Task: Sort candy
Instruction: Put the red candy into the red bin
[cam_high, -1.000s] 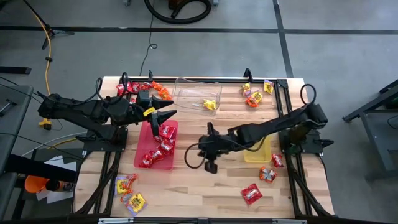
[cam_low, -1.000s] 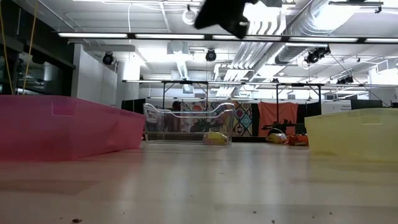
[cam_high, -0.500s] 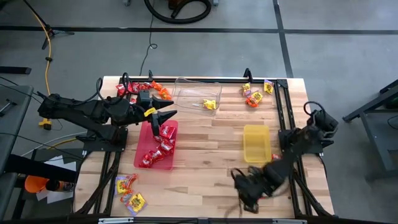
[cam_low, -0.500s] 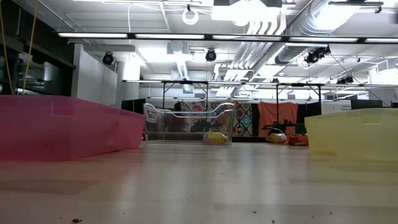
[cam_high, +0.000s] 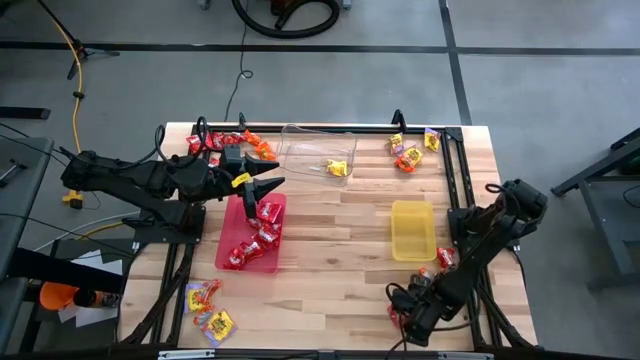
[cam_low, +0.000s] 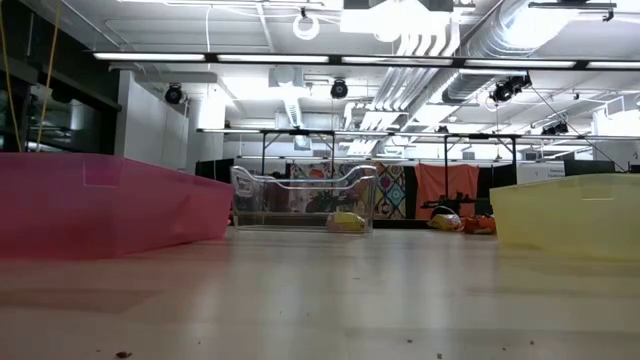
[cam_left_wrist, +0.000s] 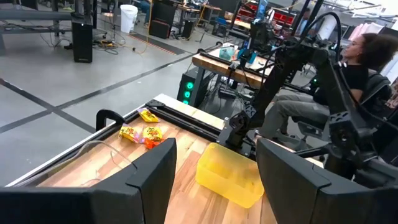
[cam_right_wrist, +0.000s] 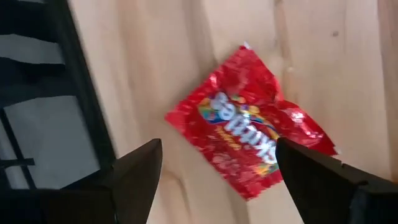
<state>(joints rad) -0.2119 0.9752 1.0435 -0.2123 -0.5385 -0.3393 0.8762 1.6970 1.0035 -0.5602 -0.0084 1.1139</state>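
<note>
Now spread wide and empty: right gripper (cam_right_wrist: 214, 171), low over the table's (cam_high: 340, 290) near right corner, fingers (cam_right_wrist: 140, 171) either side of a red packet (cam_right_wrist: 249, 146) lying flat on the wood just ahead of the tips, untouched. Close beside that gripper (cam_high: 415, 318) in the high view, more red packets (cam_high: 445, 257) by the table frame, and a little farther off the yellow tray (cam_high: 412, 229). Well away, at the far right, an orange-and-yellow cluster (cam_high: 408, 152).

Likewise parted and empty: left gripper (cam_high: 265, 186), hanging over the far end of the red tray (cam_high: 240, 232), red candy (cam_high: 262, 232) piled inside beneath it. Just beyond, the clear tray (cam_high: 310, 143) with one yellow packet (cam_high: 337, 167); behind that gripper, red and orange packets (cam_high: 228, 141); farther toward the near left corner, a yellow-and-orange bunch (cam_high: 208, 308).
</note>
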